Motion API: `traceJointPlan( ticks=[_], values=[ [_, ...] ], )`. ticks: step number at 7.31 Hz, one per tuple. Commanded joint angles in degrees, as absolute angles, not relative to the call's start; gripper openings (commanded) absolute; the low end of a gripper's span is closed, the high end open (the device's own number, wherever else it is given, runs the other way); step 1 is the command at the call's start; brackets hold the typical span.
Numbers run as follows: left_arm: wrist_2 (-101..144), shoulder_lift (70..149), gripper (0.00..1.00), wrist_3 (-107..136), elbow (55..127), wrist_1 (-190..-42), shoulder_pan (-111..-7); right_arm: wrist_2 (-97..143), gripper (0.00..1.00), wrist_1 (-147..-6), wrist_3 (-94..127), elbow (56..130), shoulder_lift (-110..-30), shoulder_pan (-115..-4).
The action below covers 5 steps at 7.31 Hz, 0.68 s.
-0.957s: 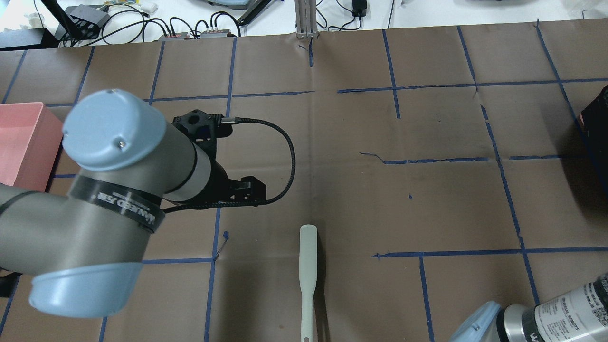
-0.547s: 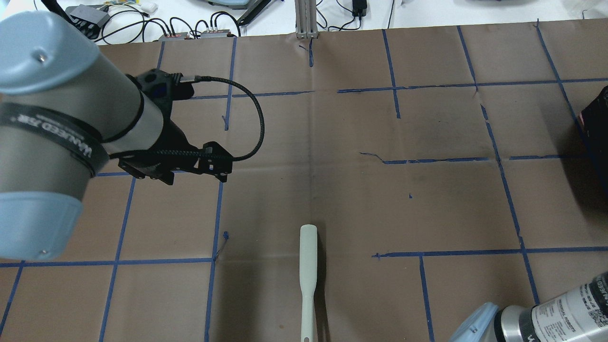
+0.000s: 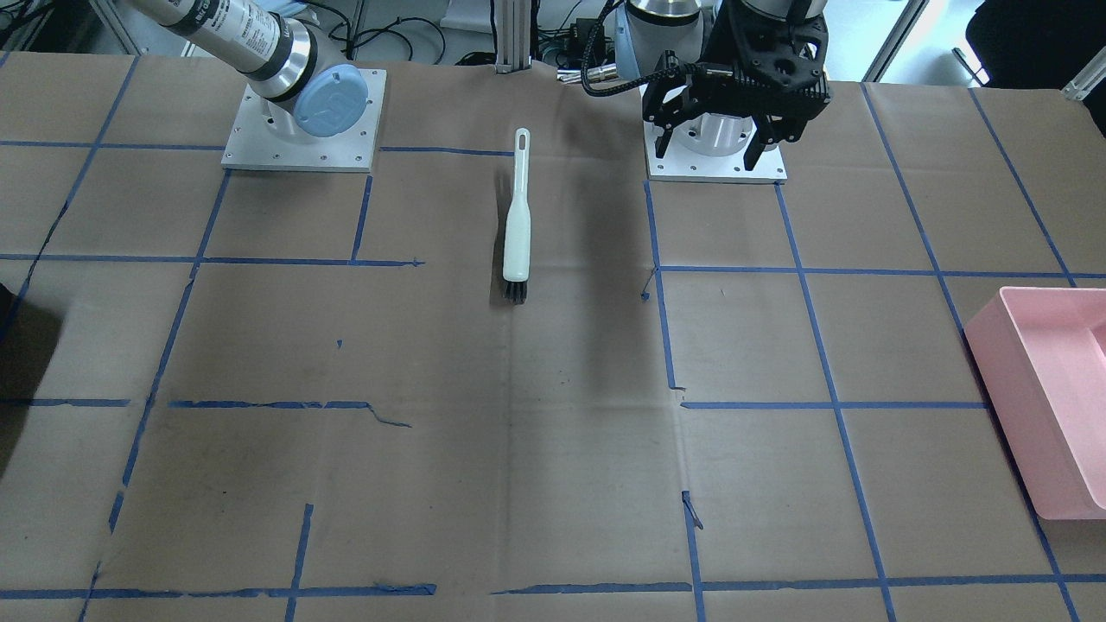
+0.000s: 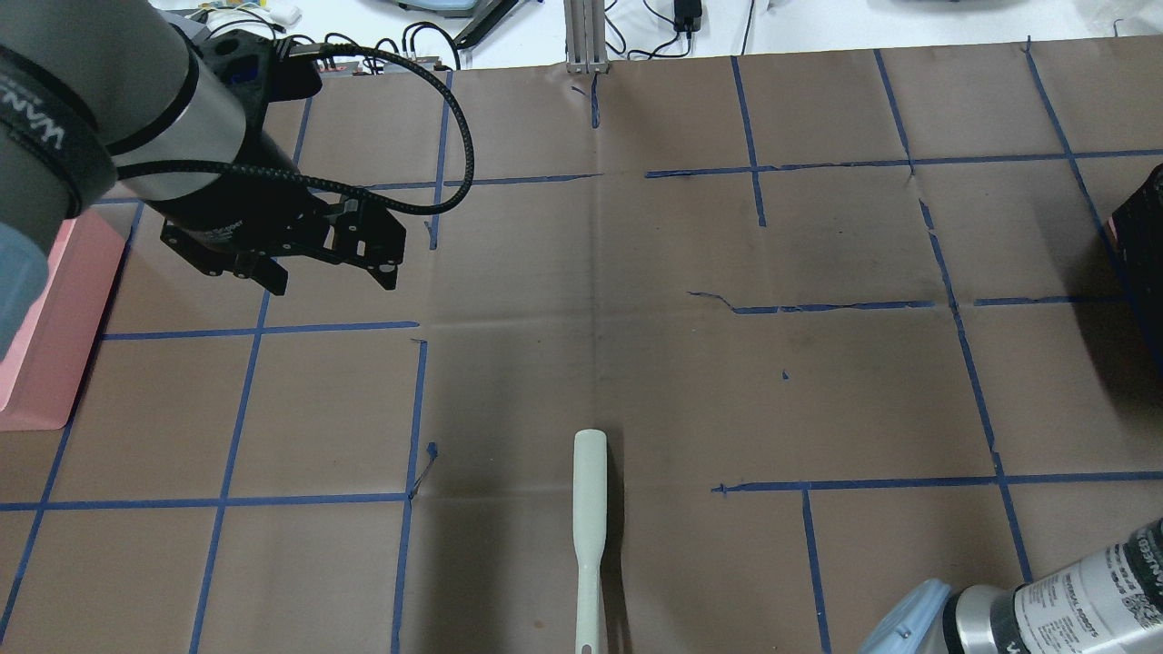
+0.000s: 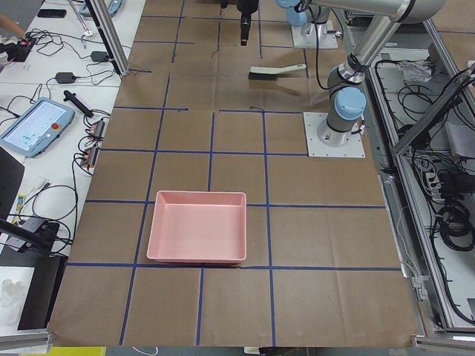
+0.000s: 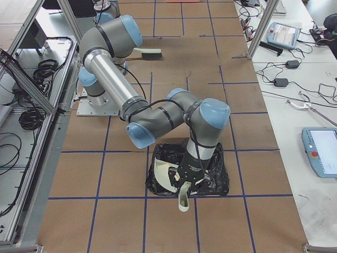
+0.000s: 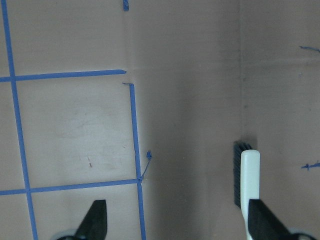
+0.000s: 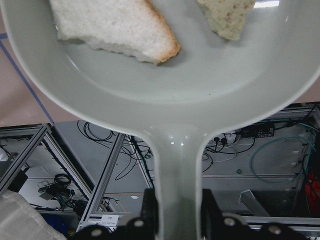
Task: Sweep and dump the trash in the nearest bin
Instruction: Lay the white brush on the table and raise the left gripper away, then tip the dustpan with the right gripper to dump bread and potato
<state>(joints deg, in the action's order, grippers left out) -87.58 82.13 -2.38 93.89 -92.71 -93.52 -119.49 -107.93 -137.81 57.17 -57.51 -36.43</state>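
Surface: brown-papered table (image 4: pixel 690 381) with blue tape grid.
Left gripper (image 4: pixel 330 272): spread wide, empty, above the table.
Right gripper (image 8: pixel 178 212): clamped on dustpan (image 8: pixel 165 100) handle, over black bin bag (image 6: pixel 216 179).
Trash: white bread slice (image 8: pixel 115 27) and torn bread piece (image 8: pixel 227 17) lie in dustpan.
Brush (image 3: pixel 517 220): flat on table.

A white-handled brush (image 4: pixel 589 509) lies at the robot-side edge of the brown paper-covered table (image 3: pixel 553 518), a pink plastic bin (image 5: pixel 197 236) at its left end, a pale dustpan (image 8: pixel 165 100) over a black-bagged bin (image 6: pixel 216 176) at its right.
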Motion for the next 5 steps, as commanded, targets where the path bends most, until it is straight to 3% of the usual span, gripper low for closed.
traceJointPlan(
  ticks=[1,5],
  values=[
    [-93.05,82.79,0.99,-3.34,94.83,-91.51,-93.52,-121.11,0.02,-107.93,-137.46,58.18,-57.83,-37.17],
    [-92.90,81.04,1.00,-2.37,95.45,-90.61,-93.69,-126.19,0.02,-110.11,-137.11,58.45,-57.83,-39.28]
  ],
)
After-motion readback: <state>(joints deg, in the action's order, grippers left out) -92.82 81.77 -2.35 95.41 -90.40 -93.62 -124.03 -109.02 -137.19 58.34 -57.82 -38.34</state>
